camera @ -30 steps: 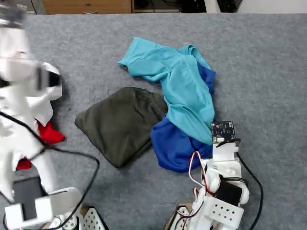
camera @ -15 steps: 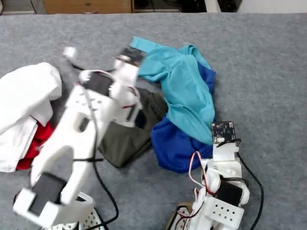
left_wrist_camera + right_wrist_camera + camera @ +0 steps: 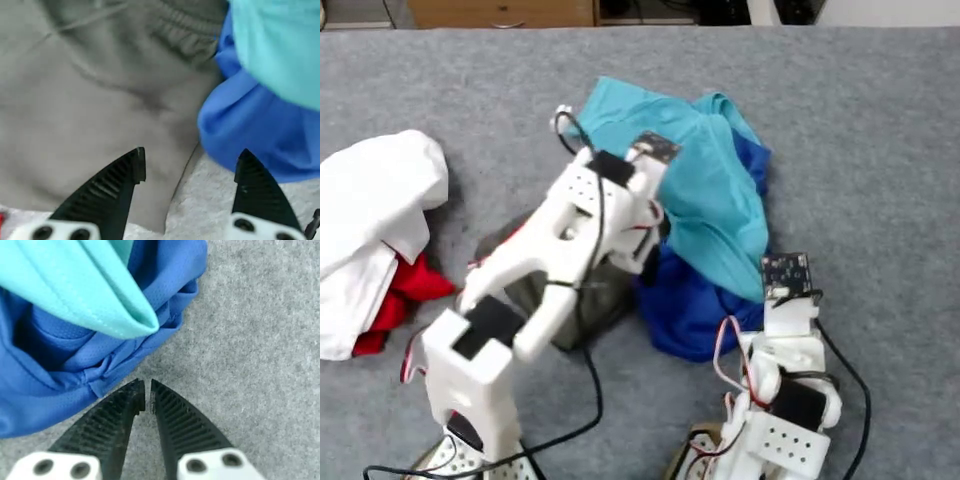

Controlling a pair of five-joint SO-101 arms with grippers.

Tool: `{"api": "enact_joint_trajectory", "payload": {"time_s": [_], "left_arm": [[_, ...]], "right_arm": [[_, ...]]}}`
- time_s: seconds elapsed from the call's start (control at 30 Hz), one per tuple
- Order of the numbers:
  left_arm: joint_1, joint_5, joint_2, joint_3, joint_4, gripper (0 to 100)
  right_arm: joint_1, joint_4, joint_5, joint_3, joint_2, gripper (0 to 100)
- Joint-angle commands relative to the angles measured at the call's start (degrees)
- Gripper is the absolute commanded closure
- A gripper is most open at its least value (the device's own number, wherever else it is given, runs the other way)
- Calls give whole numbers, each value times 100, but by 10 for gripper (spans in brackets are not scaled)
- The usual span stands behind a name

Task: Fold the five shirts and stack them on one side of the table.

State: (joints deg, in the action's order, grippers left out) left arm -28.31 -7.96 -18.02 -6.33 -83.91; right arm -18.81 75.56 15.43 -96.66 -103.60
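I see left gripper [image 3: 192, 152] spread wide, empty, poised over olive shirt [image 3: 75, 100] where it meets blue shirt [image 3: 260, 130], middle of tabletop [image 3: 880, 150]. Right gripper [image 3: 147, 386] pinched together on nothing, just beside blue shirt, toward near edge. Teal shirt [image 3: 710, 190] drapes over blue shirt. White shirt [image 3: 375, 210] lies over red shirt [image 3: 405, 290] at left edge.

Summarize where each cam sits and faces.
High view: fixed above the table, looking down; shows left arm and right arm.
Left wrist view: on left arm, faces olive shirt and blue shirt past its open end effector.
Right wrist view: on right arm, faces blue shirt and teal shirt past its shut end effector.
Shared: blue shirt, in all three.
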Motion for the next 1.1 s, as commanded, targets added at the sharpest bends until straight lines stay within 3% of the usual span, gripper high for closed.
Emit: {"api": "enact_joint_trajectory", "payload": {"time_s": [0.0, 0.23, 0.33, 0.47, 0.6, 0.77, 0.97, 1.07], "left_arm": [[-141, 141, -180, -448, 70, 712], [114, 149, -1402, -492, 501, 722], [132, 105, -1798, -686, 510, 795], [97, -299, -2000, -1029, 299, 981], [141, -396, -1947, -1169, -88, 986], [589, -123, -1341, -1811, -703, 983], [1574, 70, -31, -2954, -1626, 983], [2092, 70, 681, -3376, -1688, 983]], "right_arm": [[-110, 26, -26, -4, -646, 958], [-110, 26, -26, -4, -646, 958], [-110, 26, -26, -4, -646, 958], [-110, 26, -26, -4, -646, 958], [-110, 26, -26, -4, -646, 958], [-110, 26, -26, -4, -646, 958], [-110, 26, -26, -4, -646, 958], [-110, 26, -26, -4, -646, 958]]}}
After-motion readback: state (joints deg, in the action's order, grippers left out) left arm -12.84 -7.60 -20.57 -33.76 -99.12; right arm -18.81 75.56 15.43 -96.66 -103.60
